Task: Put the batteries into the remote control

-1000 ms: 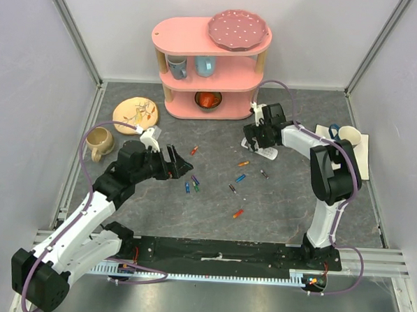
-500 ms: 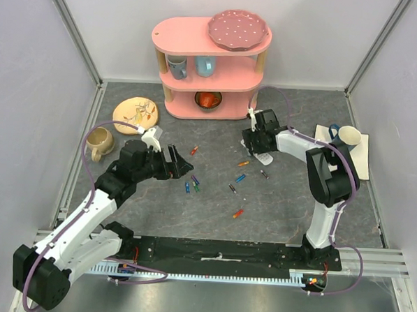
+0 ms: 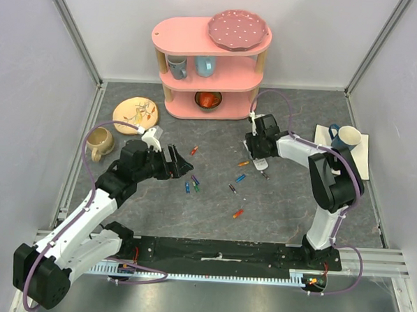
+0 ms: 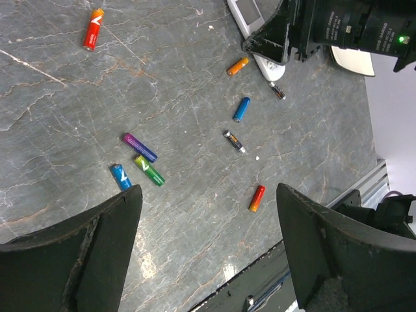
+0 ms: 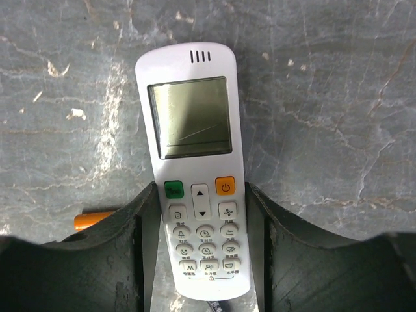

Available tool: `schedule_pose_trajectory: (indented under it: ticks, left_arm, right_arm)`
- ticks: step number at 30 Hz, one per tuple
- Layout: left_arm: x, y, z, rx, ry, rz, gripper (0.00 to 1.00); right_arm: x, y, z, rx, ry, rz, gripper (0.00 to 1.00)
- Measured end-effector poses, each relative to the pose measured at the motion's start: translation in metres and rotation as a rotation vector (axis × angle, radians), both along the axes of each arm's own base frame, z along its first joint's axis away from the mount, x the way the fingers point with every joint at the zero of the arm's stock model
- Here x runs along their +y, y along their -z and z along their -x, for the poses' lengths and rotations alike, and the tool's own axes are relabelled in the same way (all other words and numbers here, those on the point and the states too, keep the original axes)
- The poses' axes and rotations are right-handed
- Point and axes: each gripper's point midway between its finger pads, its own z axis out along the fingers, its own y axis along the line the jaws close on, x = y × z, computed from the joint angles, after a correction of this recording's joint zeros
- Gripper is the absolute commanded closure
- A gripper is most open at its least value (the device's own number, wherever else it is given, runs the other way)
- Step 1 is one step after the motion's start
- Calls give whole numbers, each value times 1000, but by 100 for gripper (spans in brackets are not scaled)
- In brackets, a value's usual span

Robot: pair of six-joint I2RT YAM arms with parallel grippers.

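white remote control (image 5: pixel 193 162), pink shelf (image 3: pixel 187 36), grey veined table (image 4: pixel 162 84)

White remote control (image 5: pixel 194 170) face-up, coloured batteries (image 4: pixel 241 108) scattered nearby

The remote control (image 5: pixel 195 195) is showing smooth white plastic, screen (image 5: pixel 190 117) glossy; surface (image 5: pixel 325 97) is looking matt, grey, stone-veined; batteries (image 4: pixel 242 108) are shining in glossy wrappers.

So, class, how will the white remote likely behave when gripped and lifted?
Probably stiff: the remote control looks like hard plastic. Its smooth, slim sides, flanked by the right gripper, may slip. Lying flat, it shouldn't roll.
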Motion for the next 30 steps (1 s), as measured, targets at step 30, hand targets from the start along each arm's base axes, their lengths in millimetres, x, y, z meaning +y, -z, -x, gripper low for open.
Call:
schedule_pose_trajectory:
  ticks: [30]
  left_arm:
    - [63, -14, -23, -25, -399, -115, 18]
  right_arm:
    - [165, -64, 123, -104, 306, -343, 96]
